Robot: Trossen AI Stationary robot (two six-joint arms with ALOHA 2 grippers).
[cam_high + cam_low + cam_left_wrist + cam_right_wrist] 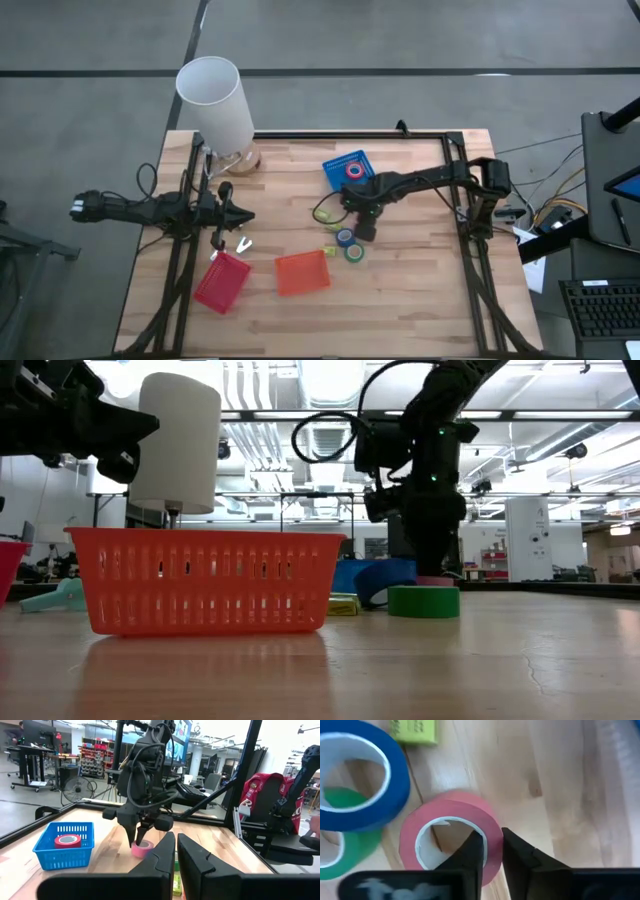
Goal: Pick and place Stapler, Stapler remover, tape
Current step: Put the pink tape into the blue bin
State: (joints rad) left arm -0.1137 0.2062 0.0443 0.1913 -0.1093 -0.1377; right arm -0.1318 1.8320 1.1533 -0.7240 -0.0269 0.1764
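Note:
My right gripper (492, 852) points down at the middle of the table (366, 232), shut on a pink tape roll (451, 832). Beside that roll, a blue roll (365, 780) lies partly on a green roll (350, 852). A yellow-green block (415, 731) lies flat just beyond them. A red roll (67, 840) sits inside the blue bin (348, 170). My left gripper (245, 215) hovers shut at the table's left side, near a small pale tool (243, 244) lying on the wood. My right gripper pinches the pink roll's wall (492, 834), one finger (472, 851) inside the ring's hole and one finger (517, 851) outside. The fingers come from above, pointing down. The roll lies flat and seems to rest on the table (142, 849).
An orange bin (302, 272) and a red bin (222, 282) stand near the table's near edge. A white lamp (215, 100) stands at the far left corner. A black frame rail (350, 134) runs along the table's far edge.

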